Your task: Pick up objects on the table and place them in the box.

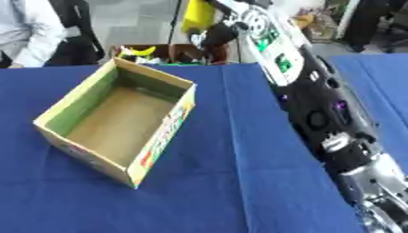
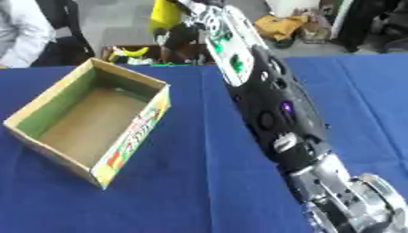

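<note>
Left eye view: A cardboard box (image 1: 119,120) sits on the desk (image 1: 239,191), which has a blue cloth on it. The box is open at the top and turned a bit askew. Its inside is brown with green walls and nothing shows in it. One long side has red and green print on it. The right arm (image 1: 318,109) comes in from the lower right corner and stretches far up, past the back edge of the desk. It is black with silver parts and has a white part with green marks near the top. The right hand (image 1: 219,34) is at the far end of the arm, beyond the desk. It is dark there and I cannot tell if its fingers are curled or straight. Just beside the hand there is a yellow thing (image 1: 199,16), and I cannot tell if the hand touches it. Behind the desk stands a bin (image 1: 171,52) with a small yellow shape and other dark things in it.

Right eye view: The box (image 2: 88,120) lies well apart from the arm, on the left part of the desk. Again its floor is bare brown. The yellow thing (image 2: 165,16) shows near the top, next to the hand. The left hand does not show in either view.
</note>
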You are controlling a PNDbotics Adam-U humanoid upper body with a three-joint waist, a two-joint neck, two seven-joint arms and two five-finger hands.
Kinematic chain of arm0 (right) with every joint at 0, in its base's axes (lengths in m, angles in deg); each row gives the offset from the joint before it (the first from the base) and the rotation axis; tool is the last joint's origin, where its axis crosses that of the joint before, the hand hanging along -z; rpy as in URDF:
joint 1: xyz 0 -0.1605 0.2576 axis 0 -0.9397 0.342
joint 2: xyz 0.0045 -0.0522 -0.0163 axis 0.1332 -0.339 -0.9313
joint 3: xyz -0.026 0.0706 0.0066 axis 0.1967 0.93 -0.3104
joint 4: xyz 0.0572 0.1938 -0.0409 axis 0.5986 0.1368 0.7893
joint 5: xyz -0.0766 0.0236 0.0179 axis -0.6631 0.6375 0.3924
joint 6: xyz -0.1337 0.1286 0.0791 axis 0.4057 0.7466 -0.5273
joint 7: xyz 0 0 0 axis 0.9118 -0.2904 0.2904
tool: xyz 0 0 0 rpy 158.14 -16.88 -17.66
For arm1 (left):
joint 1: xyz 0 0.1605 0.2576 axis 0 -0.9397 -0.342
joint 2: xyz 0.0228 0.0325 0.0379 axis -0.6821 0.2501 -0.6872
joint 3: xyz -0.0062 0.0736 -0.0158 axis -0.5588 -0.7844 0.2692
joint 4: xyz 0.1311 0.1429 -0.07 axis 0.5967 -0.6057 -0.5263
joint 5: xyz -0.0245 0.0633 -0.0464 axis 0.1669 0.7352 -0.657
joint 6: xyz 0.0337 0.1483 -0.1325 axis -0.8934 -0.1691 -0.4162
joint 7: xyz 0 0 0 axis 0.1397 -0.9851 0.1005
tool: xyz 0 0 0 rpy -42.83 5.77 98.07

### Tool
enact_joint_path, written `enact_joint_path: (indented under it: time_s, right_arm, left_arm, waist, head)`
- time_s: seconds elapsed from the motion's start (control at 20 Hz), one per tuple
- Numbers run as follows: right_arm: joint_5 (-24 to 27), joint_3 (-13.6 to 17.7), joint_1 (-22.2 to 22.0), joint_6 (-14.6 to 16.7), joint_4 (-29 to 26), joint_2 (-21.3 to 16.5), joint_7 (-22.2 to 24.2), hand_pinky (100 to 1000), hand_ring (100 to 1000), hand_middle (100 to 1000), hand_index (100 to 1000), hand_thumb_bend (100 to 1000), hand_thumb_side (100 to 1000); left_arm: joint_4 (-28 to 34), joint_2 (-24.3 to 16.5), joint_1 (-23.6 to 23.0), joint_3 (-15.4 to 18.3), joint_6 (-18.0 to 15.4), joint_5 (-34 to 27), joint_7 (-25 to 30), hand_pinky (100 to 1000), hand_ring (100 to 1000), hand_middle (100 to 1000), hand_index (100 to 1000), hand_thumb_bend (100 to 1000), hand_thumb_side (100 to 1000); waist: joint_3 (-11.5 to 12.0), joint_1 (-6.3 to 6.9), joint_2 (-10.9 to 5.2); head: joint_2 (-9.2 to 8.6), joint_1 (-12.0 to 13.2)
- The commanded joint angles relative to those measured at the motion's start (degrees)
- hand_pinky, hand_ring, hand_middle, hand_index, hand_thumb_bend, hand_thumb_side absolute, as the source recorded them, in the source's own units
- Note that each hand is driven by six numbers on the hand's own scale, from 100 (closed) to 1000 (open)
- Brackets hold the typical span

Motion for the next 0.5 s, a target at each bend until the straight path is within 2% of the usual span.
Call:
enact_joint_path:
  time_s: [0.05,0.5]
  right_arm:
    - [-0.10,-0.32,1.84,-0.15,-1.29,1.44,0.02,567,877,595,604,100,145]
    - [-1.41,-0.98,1.46,0.03,-0.52,5.89,0.37,570,883,593,603,100,146]
  left_arm:
    - [1.14,-1.36,0.56,-0.21,0.10,-0.29,0.16,404,593,616,891,100,970]
    - [1.14,-1.26,0.86,-0.43,0.14,-0.43,0.51,405,592,616,891,100,970]
  waist:
    - [0.35,0.07,-1.38]
    - [1.39,-0.28,-0.97]
  head:
    - [0.07,-0.43]
    - [-0.10,-1.14]
